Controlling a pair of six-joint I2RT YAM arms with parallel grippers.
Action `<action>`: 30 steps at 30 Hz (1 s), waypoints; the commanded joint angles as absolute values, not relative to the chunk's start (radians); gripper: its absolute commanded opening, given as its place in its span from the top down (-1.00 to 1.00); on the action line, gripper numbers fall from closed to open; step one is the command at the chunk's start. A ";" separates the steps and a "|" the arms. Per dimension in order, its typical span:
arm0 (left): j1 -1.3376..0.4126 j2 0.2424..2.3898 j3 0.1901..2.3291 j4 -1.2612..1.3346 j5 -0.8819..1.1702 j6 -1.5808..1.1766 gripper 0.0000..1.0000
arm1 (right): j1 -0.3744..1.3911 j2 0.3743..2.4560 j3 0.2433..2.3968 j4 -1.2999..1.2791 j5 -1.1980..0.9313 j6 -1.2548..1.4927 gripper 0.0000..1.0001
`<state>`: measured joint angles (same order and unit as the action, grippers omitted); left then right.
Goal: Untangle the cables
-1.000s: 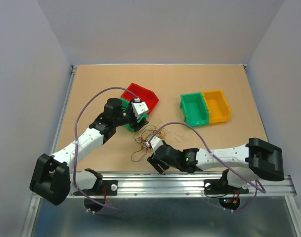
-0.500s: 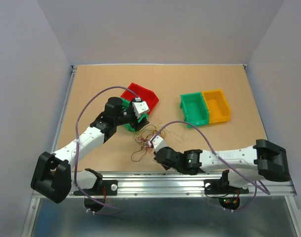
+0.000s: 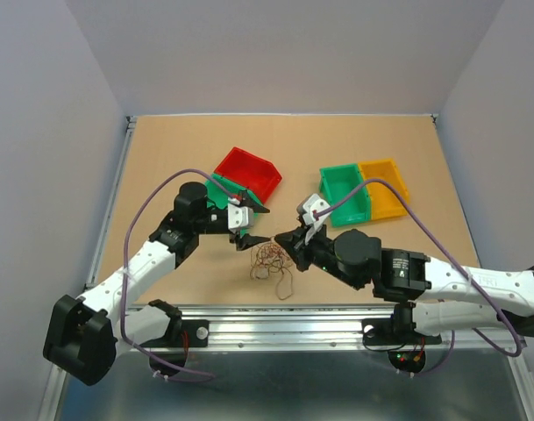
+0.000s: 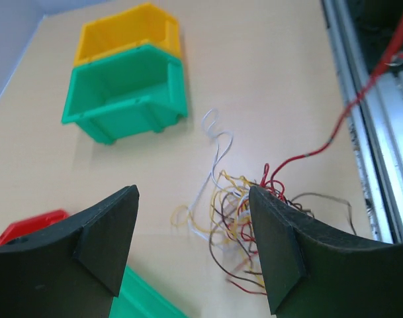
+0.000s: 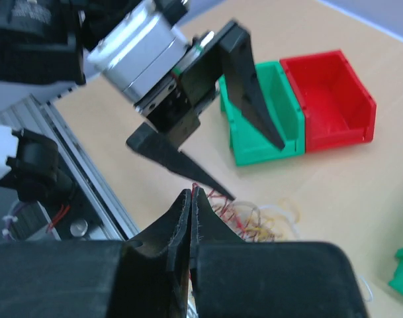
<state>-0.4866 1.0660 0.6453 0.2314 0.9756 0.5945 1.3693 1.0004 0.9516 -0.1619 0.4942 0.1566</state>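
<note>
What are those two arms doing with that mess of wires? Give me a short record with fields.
Wires: the cables, a loose tangle of yellow, red, dark and whitish strands on the table
Left arm: left gripper open, holding nothing, tangle just ahead of it
Right arm: right gripper shut, pinching a red wire of the tangle
Bins: red bin against a green bin; another green bin against a yellow bin

arms (image 3: 135, 267): white links, black joints | arm cables (image 3: 189, 171): purple (thick) | fingers (image 4: 102, 238): black wedges
</note>
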 commanded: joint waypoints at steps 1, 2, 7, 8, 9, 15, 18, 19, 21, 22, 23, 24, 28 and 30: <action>-0.485 1.005 0.617 0.388 1.193 0.543 -0.58 | 1.376 1.022 1.054 -0.114 0.520 0.091 0.99; -0.494 0.993 0.617 0.425 1.210 0.523 -0.59 | 1.376 1.035 1.074 -0.114 0.526 0.091 0.99; -0.541 0.973 0.609 0.465 1.213 0.511 -0.59 | 1.378 1.063 1.123 -0.112 0.522 0.086 0.99; -0.545 0.962 0.597 0.463 1.222 0.518 -0.59 | 1.376 1.072 1.137 -0.110 0.520 0.083 0.99; -0.545 0.953 0.591 0.465 1.223 0.520 -0.59 | 1.377 1.074 1.144 -0.110 0.522 0.081 0.99; -0.534 0.846 0.562 0.506 1.019 0.422 -0.56 | 1.378 1.098 1.157 -0.110 0.587 0.090 0.99; -0.528 0.763 0.517 0.540 0.907 0.382 -0.56 | 1.376 1.098 1.147 -0.107 0.627 0.095 0.99; -0.529 0.743 0.505 0.558 0.870 0.368 -0.56 | 1.376 1.097 1.143 -0.106 0.640 0.095 0.99; -0.528 0.701 0.483 0.600 0.737 0.321 -0.56 | 1.376 1.095 1.140 -0.107 0.669 0.095 0.99; -0.519 0.700 0.480 0.604 0.704 0.308 -0.56 | 1.377 1.095 1.140 -0.107 0.679 0.095 0.99; -0.512 0.701 0.482 0.607 0.695 0.293 -0.56 | 1.376 1.092 1.138 -0.106 0.693 0.095 0.99; -0.503 0.710 0.489 0.600 0.747 0.293 -0.56 | 1.376 1.089 1.138 -0.106 0.695 0.094 0.99; -0.499 0.759 0.525 0.532 0.977 0.319 -0.56 | 1.376 1.085 1.132 -0.101 0.722 0.084 0.99; -0.499 0.813 0.566 0.454 1.112 0.359 -0.56 | 1.376 1.083 1.134 -0.094 0.732 0.078 0.99</action>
<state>-0.5018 0.7570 0.4969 0.5137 0.9115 0.3393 1.3693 1.1015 1.0897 -0.1490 0.6750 0.0971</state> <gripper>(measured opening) 0.781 0.021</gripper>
